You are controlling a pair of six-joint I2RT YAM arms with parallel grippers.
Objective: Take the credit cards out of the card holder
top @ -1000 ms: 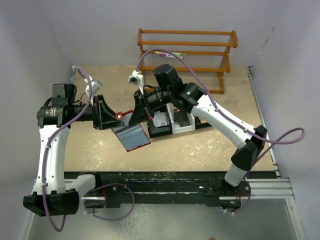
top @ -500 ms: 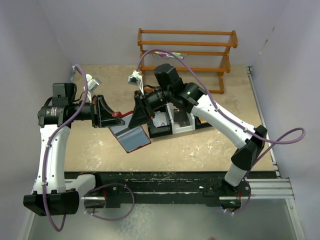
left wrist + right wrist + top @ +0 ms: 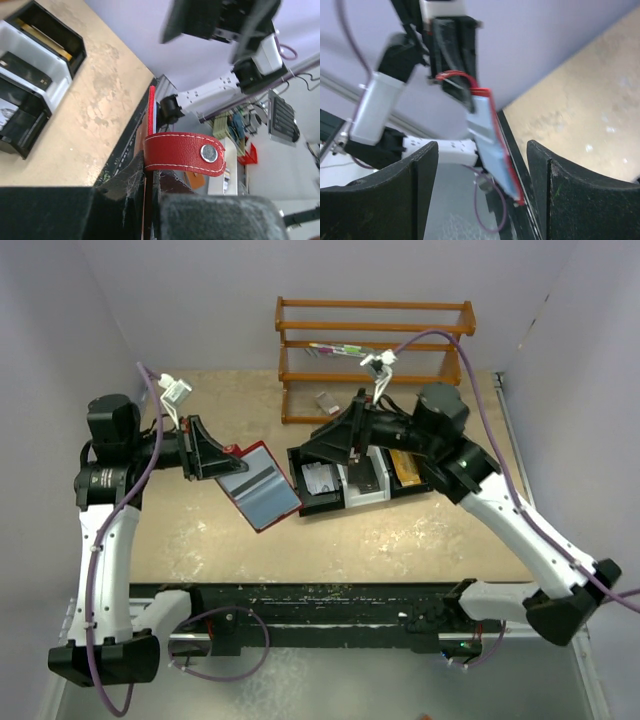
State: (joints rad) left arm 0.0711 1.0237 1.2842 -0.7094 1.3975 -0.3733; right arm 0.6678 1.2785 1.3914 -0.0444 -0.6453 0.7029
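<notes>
The card holder point(image 3: 260, 488) hangs open in the air over the left part of the table point(image 3: 420, 540), just left of the tray point(image 3: 366, 497). The left gripper point(image 3: 222, 454) is clamped narrow on the card holder's upper edge. The wallet's inner side faces up and shows grey-blue clear sleeves framed in red. I cannot tell whether any cards sit in those sleeves. In the left wrist view its red snap tab point(image 3: 185, 152) curls over the top of the fingers, with the metal stud facing out.

The tray is black and white, has three compartments and lies across the middle of the table.
- The left, black compartment holds a grey-silver credit card point(image 3: 318, 480) lying flat.
- The middle, white compartment holds a dark block point(image 3: 366, 472).
- The right, black compartment holds a gold-yellow block point(image 3: 405, 468).

The right gripper point(image 3: 318, 445) hovers over the tray's left end, apart from the card holder. Its fingers point(image 3: 385, 200) stand wide with nothing between them, and its wrist view looks across at the wallet.

A wooden rack point(image 3: 375, 345) stands against the back wall behind the tray.
</notes>
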